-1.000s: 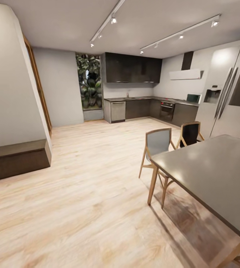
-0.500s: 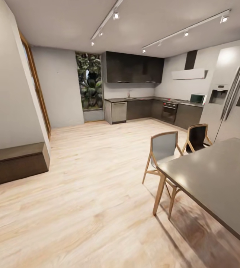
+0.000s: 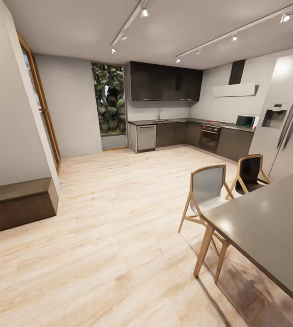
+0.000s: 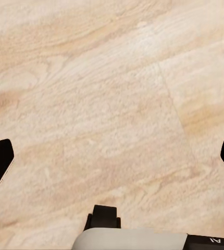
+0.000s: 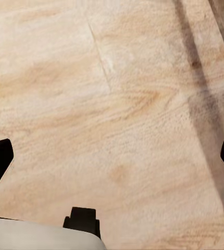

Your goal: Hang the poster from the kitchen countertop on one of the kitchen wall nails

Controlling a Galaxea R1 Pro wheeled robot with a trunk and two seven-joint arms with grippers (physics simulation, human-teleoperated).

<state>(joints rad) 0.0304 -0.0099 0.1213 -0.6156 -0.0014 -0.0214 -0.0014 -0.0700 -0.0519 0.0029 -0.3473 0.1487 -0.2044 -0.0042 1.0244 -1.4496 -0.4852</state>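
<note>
Matte grey kitchen countertop (image 3: 173, 121) far off (L-shaped); pale wood-grain floor (image 3: 119, 218).

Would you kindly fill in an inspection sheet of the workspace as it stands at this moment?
Surface: kitchen countertop far across the room, along the back and right walls above dark cabinets.
Job's things: poster nothing seen; a tiny dark dot on the grey wall may be a nail, too small to tell.
Clutter: microwave on the countertop.
Grippers: left gripper and right gripper open, empty, over the wooden floor.
Cables: nothing seen.
Surroundings: dining table, two chairs, fridge, low bench.
</note>
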